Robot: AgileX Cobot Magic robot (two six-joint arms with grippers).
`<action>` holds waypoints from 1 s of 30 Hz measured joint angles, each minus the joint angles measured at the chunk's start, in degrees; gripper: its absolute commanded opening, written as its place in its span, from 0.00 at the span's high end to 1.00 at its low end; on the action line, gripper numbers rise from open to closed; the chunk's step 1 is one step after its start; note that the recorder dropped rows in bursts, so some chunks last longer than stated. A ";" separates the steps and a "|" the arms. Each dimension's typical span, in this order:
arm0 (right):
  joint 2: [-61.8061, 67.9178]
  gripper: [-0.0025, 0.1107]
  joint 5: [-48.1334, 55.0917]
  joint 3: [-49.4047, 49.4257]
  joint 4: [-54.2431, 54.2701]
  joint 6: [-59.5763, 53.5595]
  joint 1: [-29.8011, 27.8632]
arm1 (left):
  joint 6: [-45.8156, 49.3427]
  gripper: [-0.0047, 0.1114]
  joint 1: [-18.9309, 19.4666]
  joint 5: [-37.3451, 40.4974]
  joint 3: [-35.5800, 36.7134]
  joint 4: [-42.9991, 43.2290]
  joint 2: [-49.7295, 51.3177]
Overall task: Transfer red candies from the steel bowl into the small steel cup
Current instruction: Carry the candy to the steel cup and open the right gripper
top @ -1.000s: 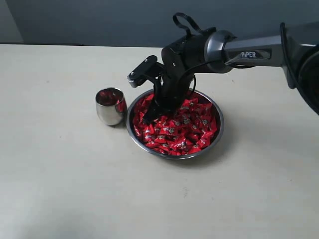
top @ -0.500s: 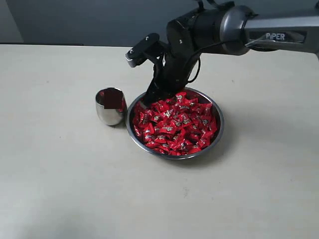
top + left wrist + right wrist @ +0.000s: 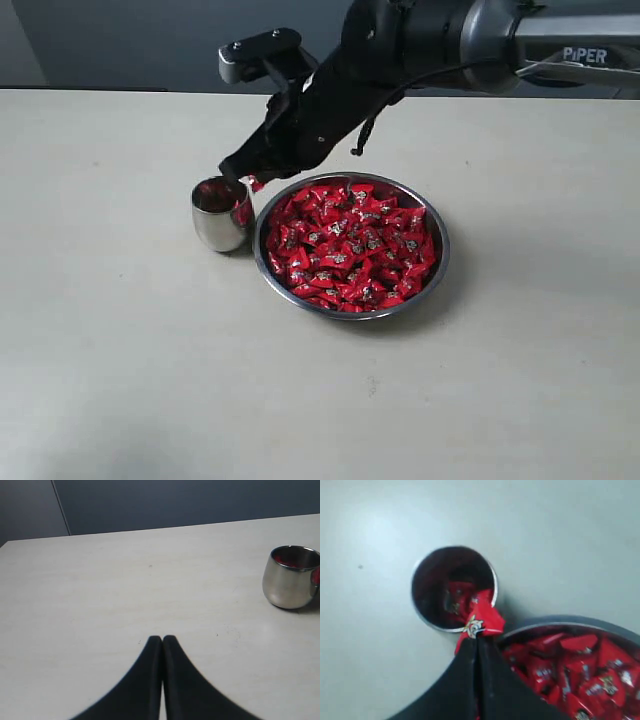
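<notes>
The steel bowl (image 3: 437,262) sits mid-table, heaped with red candies (image 3: 350,245). Just left of it stands the small steel cup (image 3: 220,215), with red candies inside (image 3: 452,597). My right gripper (image 3: 250,178) hangs over the gap between cup and bowl, shut on one red candy (image 3: 481,621) that sticks out past its fingertips above the cup's rim (image 3: 427,621). My left gripper (image 3: 162,639) is shut with nothing in it, high over bare table, and the cup (image 3: 290,577) stands well off from it. The left arm does not show in the exterior view.
The right arm (image 3: 480,40) reaches in from the upper right, above the bowl's far side. A camera mount (image 3: 262,48) juts from its wrist. Pale tabletop (image 3: 130,370) spreads around cup and bowl, ending at a dark wall (image 3: 150,40) behind.
My right gripper rose out of the candy heap in the bowl and swung left to the cup's edge, carrying one red candy. Bowl and cup stayed put.
</notes>
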 measured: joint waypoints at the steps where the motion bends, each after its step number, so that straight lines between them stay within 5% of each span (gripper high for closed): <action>1: 0.00 0.99 -0.66 0.00 2.18 -1.42 0.00 | 0.00 0.96 0.00 0.00 0.00 0.00 0.00; 10: 1.78 0.99 -3.18 -0.11 14.46 -10.14 0.00 | 0.00 0.96 0.00 0.00 0.00 0.00 0.00; 30: 9.00 0.99 -1.47 -7.33 11.25 -10.69 1.05 | 0.00 0.96 0.00 0.00 0.00 0.00 0.00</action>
